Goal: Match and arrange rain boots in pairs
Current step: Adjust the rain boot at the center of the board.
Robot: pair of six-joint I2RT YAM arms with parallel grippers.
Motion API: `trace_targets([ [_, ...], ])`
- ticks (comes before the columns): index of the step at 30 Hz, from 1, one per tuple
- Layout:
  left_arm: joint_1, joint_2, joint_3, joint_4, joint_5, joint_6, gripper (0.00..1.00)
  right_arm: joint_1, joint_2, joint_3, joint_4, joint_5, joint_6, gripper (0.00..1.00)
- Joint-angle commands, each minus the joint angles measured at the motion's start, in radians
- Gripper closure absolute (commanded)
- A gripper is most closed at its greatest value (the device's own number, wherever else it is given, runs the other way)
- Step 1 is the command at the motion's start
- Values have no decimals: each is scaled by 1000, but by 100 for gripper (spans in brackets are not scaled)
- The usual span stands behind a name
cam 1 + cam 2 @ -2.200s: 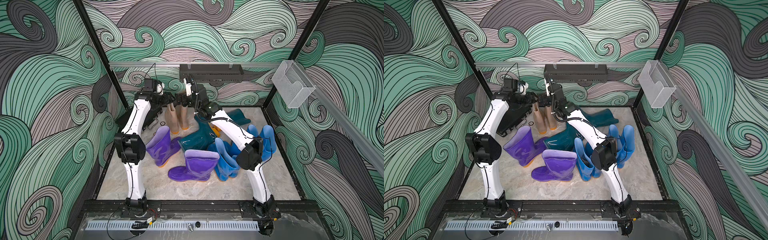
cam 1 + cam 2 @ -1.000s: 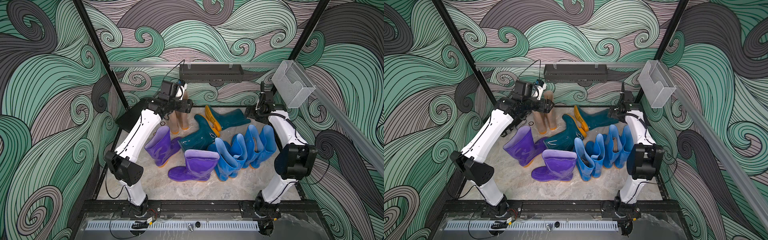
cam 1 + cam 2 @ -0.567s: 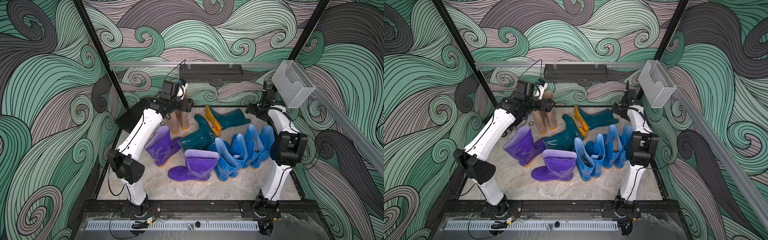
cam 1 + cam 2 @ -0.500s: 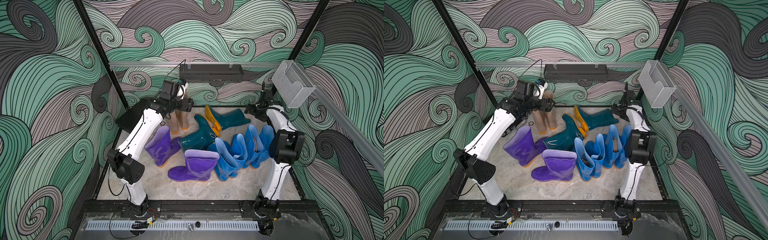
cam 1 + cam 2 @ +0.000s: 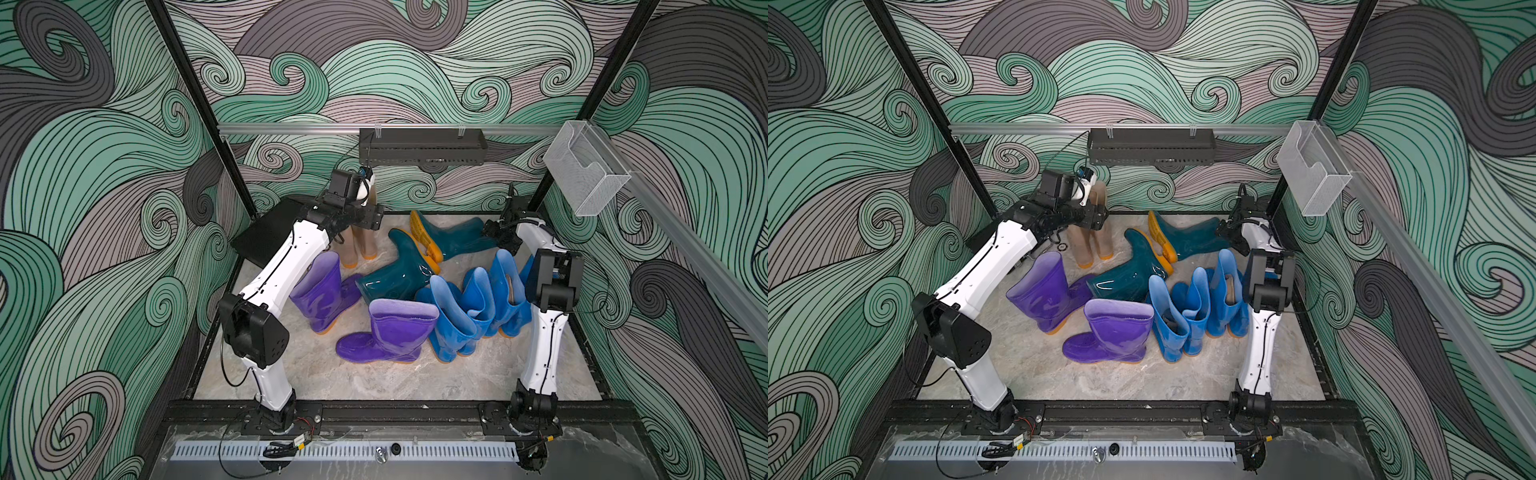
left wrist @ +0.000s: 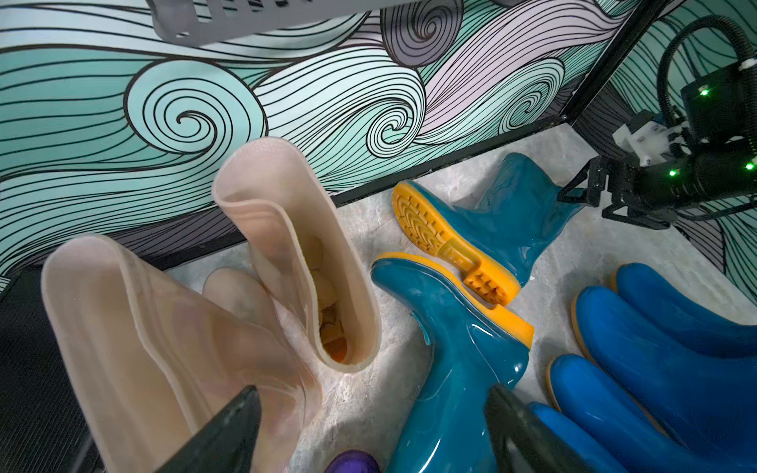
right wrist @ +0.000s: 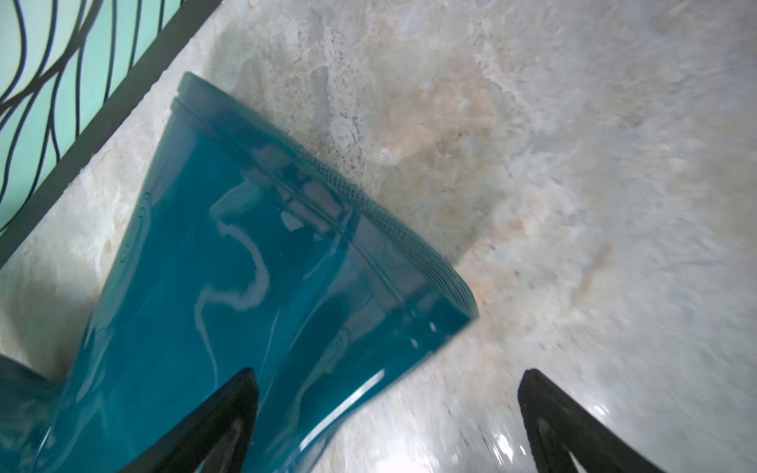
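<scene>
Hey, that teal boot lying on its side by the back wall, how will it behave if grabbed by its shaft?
The teal boot looks glossy, so it may slip in a light pinch. Its shaft mouth looks flattened, suggesting soft rubber that would probably fold. The thick orange sole likely makes the foot end sag.

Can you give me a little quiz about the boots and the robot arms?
1. True or false: the two beige glossy rubber boots stand upright together.
2. How many purple glossy rubber boots are there?
3. The open right claw is nearest which boot? A purple, B beige, C dark teal glossy rubber boot.
Key: 1 true; 2 two; 3 C.
</scene>
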Motion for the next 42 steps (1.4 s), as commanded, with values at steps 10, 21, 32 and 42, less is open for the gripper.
trace_targets([
  [10, 17, -37, -4, 34, -38, -4, 13, 3, 116, 36, 77, -61, 104, 13],
  [21, 17, -65, -30, 48, -28, -15, 13, 30, -33, -51, 287, -72, 91, 92],
  [32, 17, -115, -85, 84, -24, -26, 13, 100, -293, -203, 548, -64, 128, 100],
  [42, 17, -161, -144, 115, -20, -19, 13, 183, -409, -195, 678, 100, 82, 100],
])
